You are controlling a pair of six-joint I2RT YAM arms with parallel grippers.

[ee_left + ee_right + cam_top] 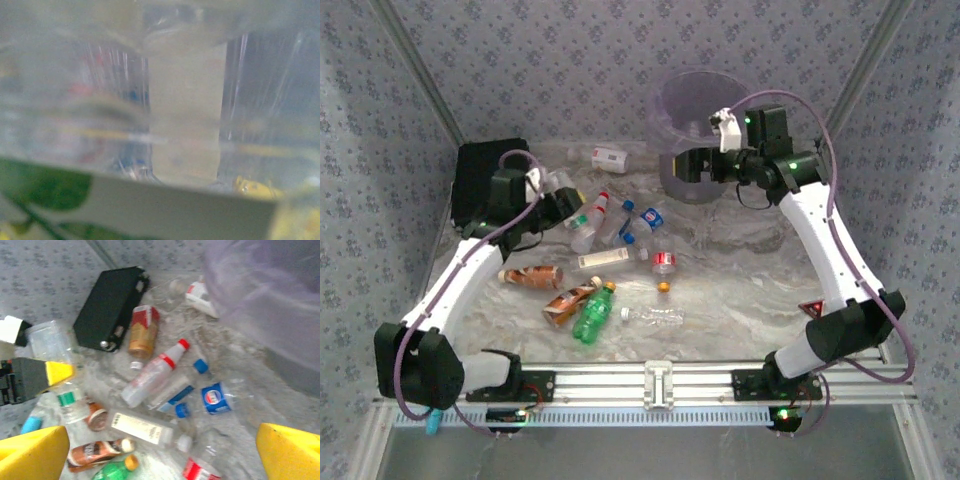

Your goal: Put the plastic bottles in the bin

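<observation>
At 1 o'clock on the desk (750, 270) stands the bin (668, 115), its lower wall partly hidden behind my right tool (683, 162). That tool's yellow fingers (32, 452) are spread wide apart with nothing between them. From my right wrist the bin (265, 300) is a cut-off purple blur at 2 o'clock.

My left tool (558, 205) reaches in at 10 o'clock, holding a clear bottle (47, 342). Its own camera is smeared with clear plastic (185, 115) and a green-and-white label (55, 192), as it is clamped on that bottle.

Most of the plastic bottles (620, 225) lie scattered left of centre, among them a green bottle (592, 315) and a white bottle (610, 260). A black case (485, 165) fills the 10 o'clock corner.

My desk is pale and marbled, and the walls (570, 60) are grey-blue patterned paper.
</observation>
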